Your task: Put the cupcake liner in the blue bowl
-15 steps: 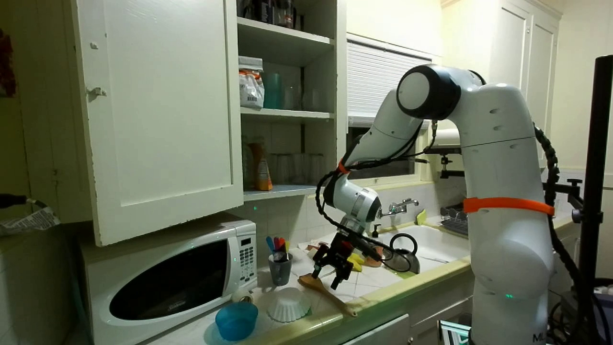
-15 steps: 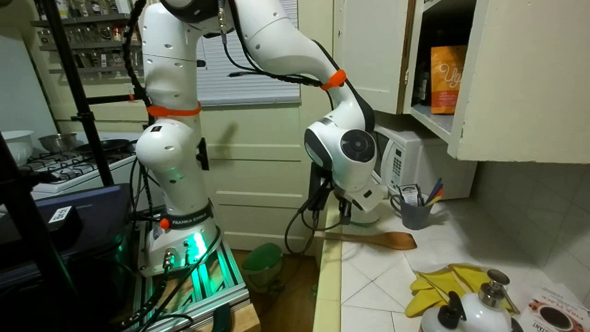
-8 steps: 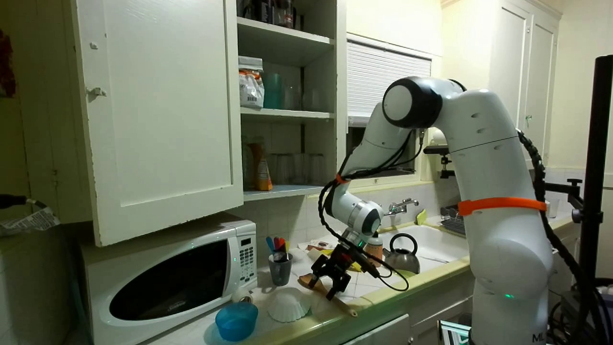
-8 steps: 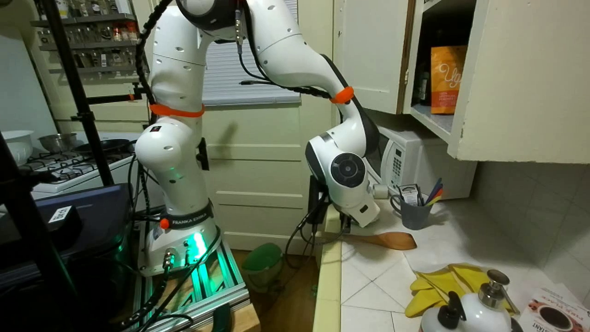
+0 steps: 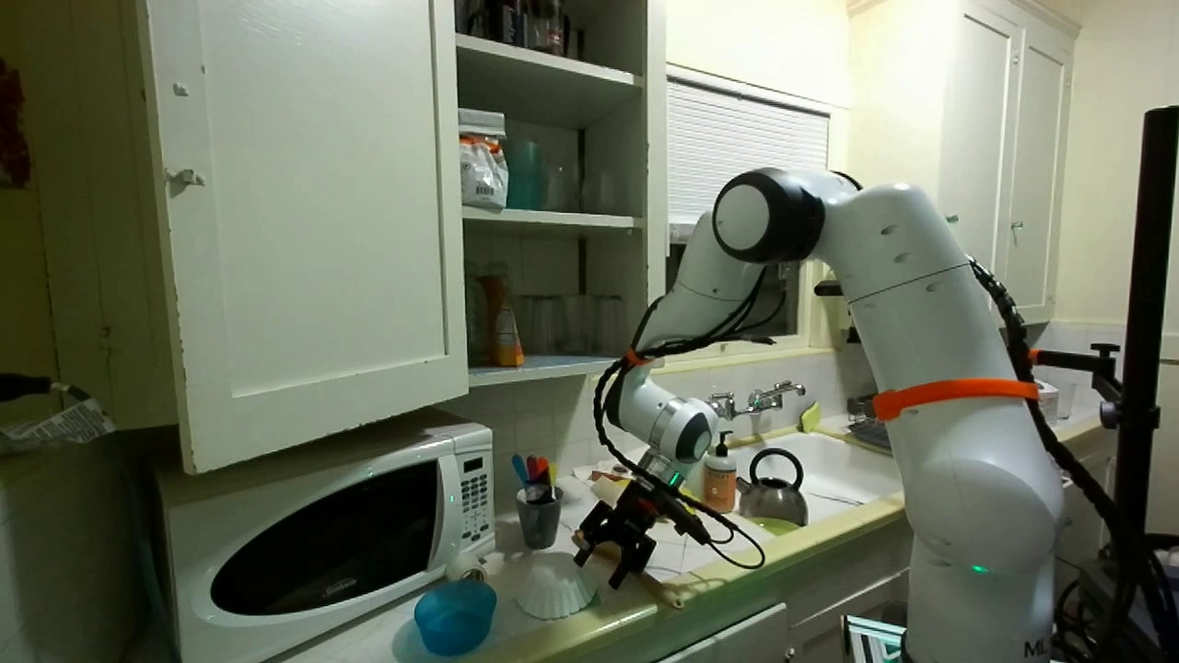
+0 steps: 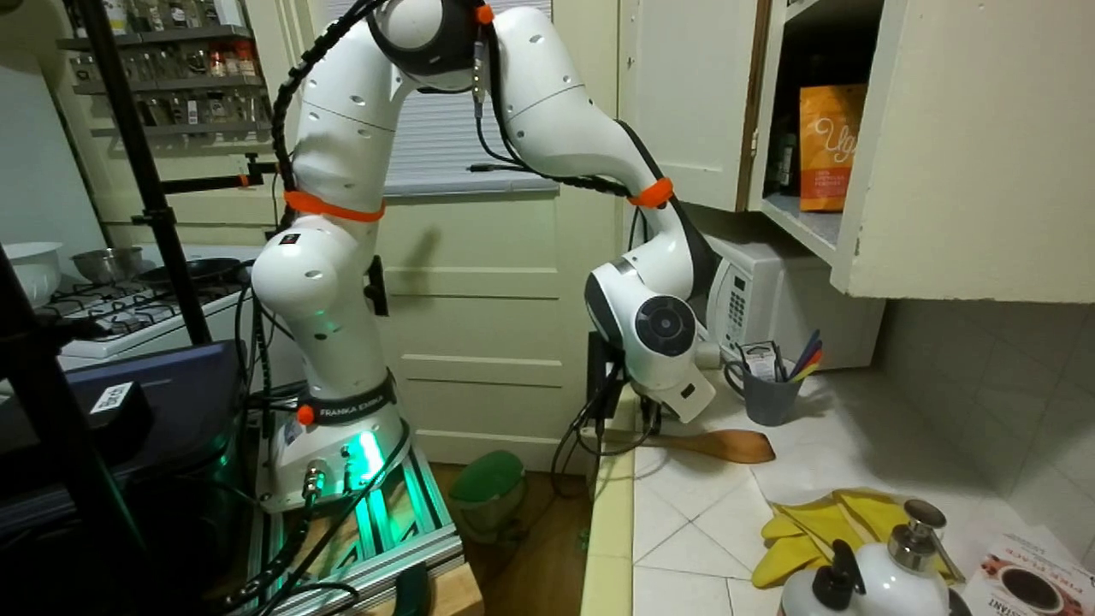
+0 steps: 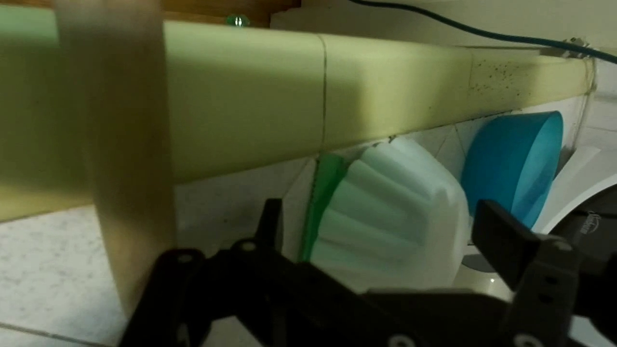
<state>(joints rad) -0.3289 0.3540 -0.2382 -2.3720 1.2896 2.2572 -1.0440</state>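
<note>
The cupcake liner (image 5: pixel 556 587), white and fluted, rests upside down on the counter, in the wrist view (image 7: pixel 390 217) too. The blue bowl (image 5: pixel 455 617) stands upright just past it, also in the wrist view (image 7: pixel 506 164). My gripper (image 5: pixel 599 569) is open and empty, just beside and above the liner, on the side away from the bowl. In the wrist view the liner shows between the spread fingers (image 7: pixel 501 236). In an exterior view the wrist (image 6: pixel 663 342) hides the liner and most of the gripper; the bowl is out of sight there.
A wooden spoon (image 5: pixel 665 591) lies under the gripper, its handle over the counter's yellow edge (image 7: pixel 250 96). A flat green item (image 7: pixel 324 193) lies against the liner. The microwave (image 5: pixel 322 543), a grey utensil cup (image 5: pixel 539 517) and an open cabinet door (image 5: pixel 313 212) are close by.
The arm has reached forward and down. The gripper has moved from over the spoon toward the liner, staying open. The liner and bowl have not moved.
</note>
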